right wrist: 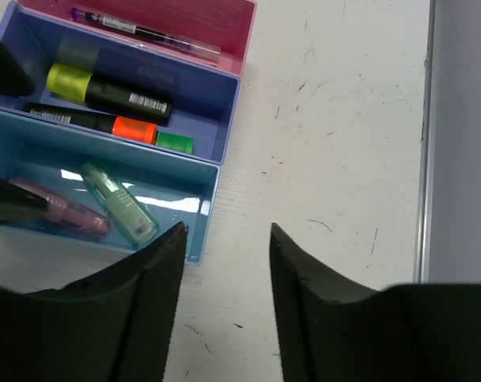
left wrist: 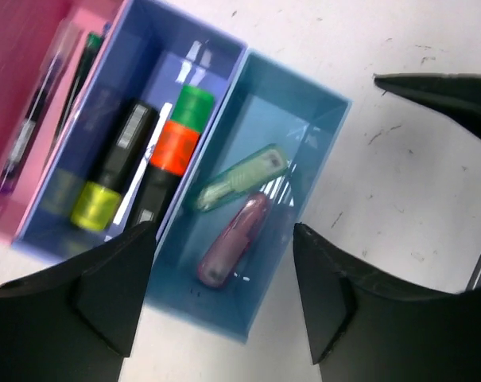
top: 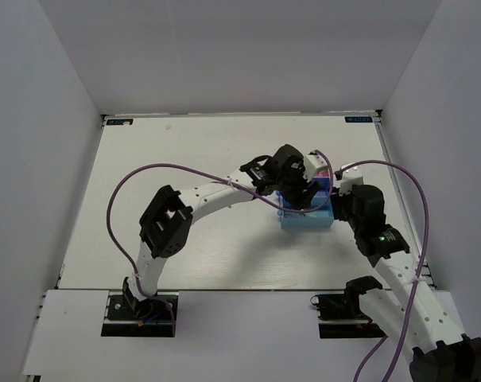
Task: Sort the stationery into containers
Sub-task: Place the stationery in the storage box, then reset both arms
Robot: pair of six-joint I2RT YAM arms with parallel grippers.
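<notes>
Left wrist view: a green capsule (left wrist: 240, 177) and a pink capsule (left wrist: 234, 239) lie close together on the floor of the light blue bin (left wrist: 320, 151). Three highlighters (left wrist: 175, 147) fill the dark blue bin (left wrist: 145, 32) next door, and pens (left wrist: 29, 127) rest in the pink bin (left wrist: 17, 48) beyond. All the pieces look light, stiff and smooth. The rounded capsules would likely slip, so a pinch across the middle of the body seems safest, as across a highlighter's barrel. The thin pens, lying along a wall, look hardest to reach. The left gripper (left wrist: 223, 263) hangs over the light blue bin, fingers spread wide and holding nothing. The right gripper (right wrist: 226, 239), also parted and empty, hovers over the table (right wrist: 335, 159) just beside that bin's corner.
</notes>
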